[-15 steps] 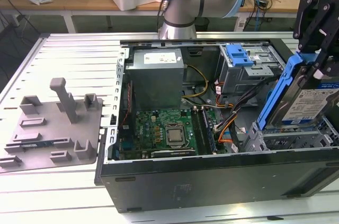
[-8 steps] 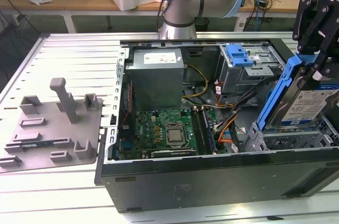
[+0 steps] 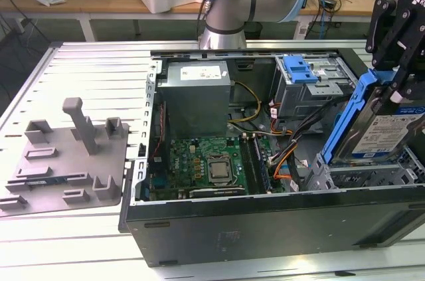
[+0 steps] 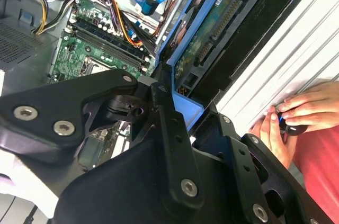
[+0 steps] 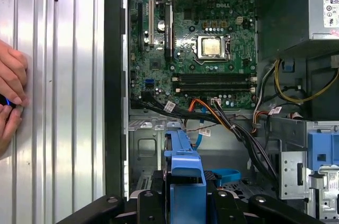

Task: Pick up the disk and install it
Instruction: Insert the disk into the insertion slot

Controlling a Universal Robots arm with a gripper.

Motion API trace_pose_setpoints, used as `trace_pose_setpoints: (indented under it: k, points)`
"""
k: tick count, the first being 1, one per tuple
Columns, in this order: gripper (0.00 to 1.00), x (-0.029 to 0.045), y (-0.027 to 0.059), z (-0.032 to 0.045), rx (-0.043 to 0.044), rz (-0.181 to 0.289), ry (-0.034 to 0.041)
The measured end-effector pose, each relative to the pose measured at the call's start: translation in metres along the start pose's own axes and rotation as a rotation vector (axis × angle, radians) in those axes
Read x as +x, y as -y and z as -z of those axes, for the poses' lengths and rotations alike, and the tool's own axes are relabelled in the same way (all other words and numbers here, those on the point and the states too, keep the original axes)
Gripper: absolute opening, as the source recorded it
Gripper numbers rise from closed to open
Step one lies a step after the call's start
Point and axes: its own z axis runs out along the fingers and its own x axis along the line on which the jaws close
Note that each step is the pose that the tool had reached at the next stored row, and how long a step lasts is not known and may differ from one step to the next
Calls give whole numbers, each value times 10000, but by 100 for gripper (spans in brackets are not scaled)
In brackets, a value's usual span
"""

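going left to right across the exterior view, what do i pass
grey fixture plate → power supply → blue caddy → disk

Label on the disk [image 3: 386, 132], white with a blue band along its upper edge, print too fine to make out. Over on the power supply [image 5: 324, 7], a white sticker with rows of small print and marks, nothing legible. Tiny white lettering across the motherboard [image 5: 190, 49], too small to read. Little white tags [image 5: 169, 106] on the cables, unreadable too.
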Motion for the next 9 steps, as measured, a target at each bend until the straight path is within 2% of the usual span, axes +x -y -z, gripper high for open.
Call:
trace_pose_setpoints:
  k: [9]
  points:
    - [37, 0, 1, -32, -1, -17, 0]
